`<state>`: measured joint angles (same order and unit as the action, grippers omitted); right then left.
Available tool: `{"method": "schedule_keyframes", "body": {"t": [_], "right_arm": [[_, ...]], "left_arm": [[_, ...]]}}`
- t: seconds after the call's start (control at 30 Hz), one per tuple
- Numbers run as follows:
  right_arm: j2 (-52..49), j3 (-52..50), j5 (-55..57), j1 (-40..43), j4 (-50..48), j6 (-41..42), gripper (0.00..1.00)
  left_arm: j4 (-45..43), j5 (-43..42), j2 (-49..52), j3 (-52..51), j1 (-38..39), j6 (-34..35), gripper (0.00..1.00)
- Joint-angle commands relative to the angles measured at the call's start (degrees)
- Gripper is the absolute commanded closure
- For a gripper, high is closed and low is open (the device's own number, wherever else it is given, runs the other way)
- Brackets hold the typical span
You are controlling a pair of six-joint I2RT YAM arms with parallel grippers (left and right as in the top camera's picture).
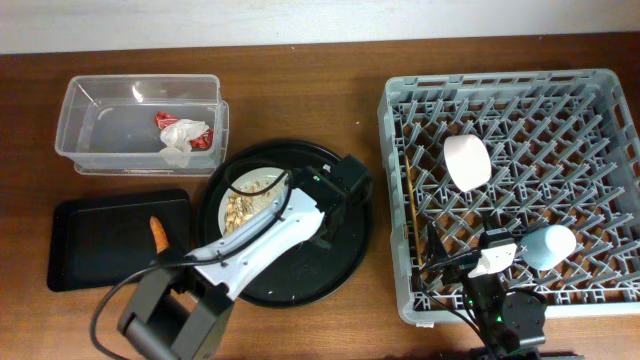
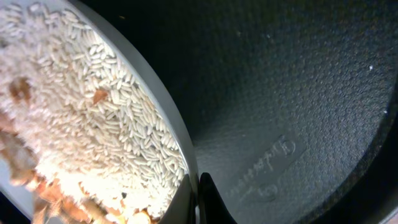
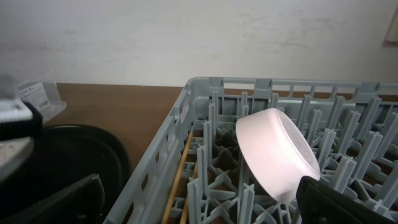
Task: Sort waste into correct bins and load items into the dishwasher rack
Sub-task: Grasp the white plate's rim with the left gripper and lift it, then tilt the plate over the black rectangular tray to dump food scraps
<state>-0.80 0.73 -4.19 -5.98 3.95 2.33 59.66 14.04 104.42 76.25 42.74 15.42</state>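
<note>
The round grey-white plate [image 1: 262, 183] lies in the round black tray [image 1: 340, 260] at the middle of the table [image 1: 300, 70]. The beige rice scraps [image 2: 81, 106] are heaped over its left part. The left gripper [image 2: 198, 186] is at the plate's right edge. In the left wrist view its two fingers [image 2: 214, 202] stand almost together, with only a thin slit between them. The plate's rim runs into that slit, so the claw is pinched onto the rim.

To the left, the shallow black rectangular tray [image 1: 100, 240] holds the orange carrot [image 1: 158, 233]. Behind it, the clear tub [image 1: 100, 125] holds the crumpled red-and-white wrappers [image 1: 183, 133].

To the right stands the dishwasher rack [image 1: 600, 85]. The white bowl [image 3: 277, 152] rests tilted on its side among the pegs. The chopsticks [image 1: 410, 200] lie along the rack's left wall, and the light-blue cup [image 1: 550, 245] lies near the front. The right gripper [image 3: 199, 186] hangs over the rack's near left part. Its dark fingers sit at the far corners of the right wrist view. It is spread wide and holds nothing.
</note>
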Motion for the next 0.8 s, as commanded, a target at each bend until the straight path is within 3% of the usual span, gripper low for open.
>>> {"method": "schedule_keyframes", "body": {"t": [0.0,0.17,0.3,0.6,0.77], "right_arm": [[0.44,-0.42,-0.31,0.39,0.09,-0.39,0.02],[0.44,-0.42,-0.31,0.39,0.09,-0.39,0.02],[0.44,-0.42,-0.31,0.39,0.09,-0.39,0.02],[0.44,-0.42,-0.31,0.39,0.09,-0.39,0.02],[0.44,-0.42,-0.31,0.39,0.09,-0.39,0.02]], "left_arm": [[1.9,4.17,-5.99,2.23,-2.47,-0.28,1.0],[4.26,2.27,-11.13,2.23,-8.33,2.16,1.0],[7.13,-5.77,-13.66,2.23,-17.81,1.9,1.0],[6.86,-17.77,-13.68,2.1,-34.91,-5.49,1.0],[6.6,-31.32,-13.7,2.08,-43.1,-13.09,1.0]]}}
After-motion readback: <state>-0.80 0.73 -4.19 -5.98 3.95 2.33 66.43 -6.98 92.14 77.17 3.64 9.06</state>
